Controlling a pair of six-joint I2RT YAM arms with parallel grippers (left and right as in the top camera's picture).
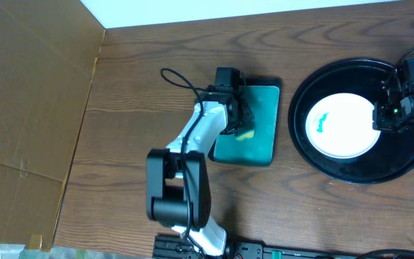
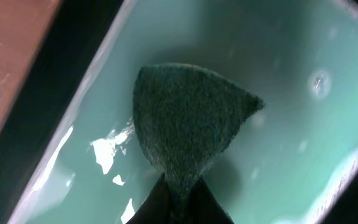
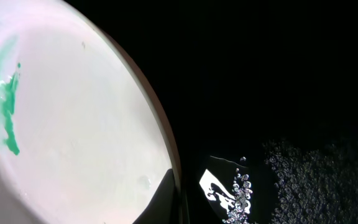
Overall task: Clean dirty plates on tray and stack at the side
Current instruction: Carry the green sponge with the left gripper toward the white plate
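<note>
One white plate (image 1: 338, 124) with a turquoise smear (image 1: 321, 123) lies in the middle of the large black tray (image 1: 358, 169). My right gripper (image 1: 381, 119) sits at the plate's right edge and is shut on its rim. The right wrist view shows the plate (image 3: 73, 124) with the rim pinched in the right gripper (image 3: 176, 199), over the wet tray (image 3: 278, 74). My left gripper (image 1: 241, 126) hangs over the small teal tray (image 1: 261, 147), shut on a sponge (image 1: 246, 134). In the left wrist view the dark green sponge (image 2: 188, 121) sticks out of the left gripper (image 2: 182, 202).
The teal tray (image 2: 303, 143) has a dark rim and wet glints. Soapy droplets (image 3: 241, 193) lie on the black tray beside the plate. A cardboard sheet (image 1: 27, 108) covers the table's left side. Bare wood shows between the two trays.
</note>
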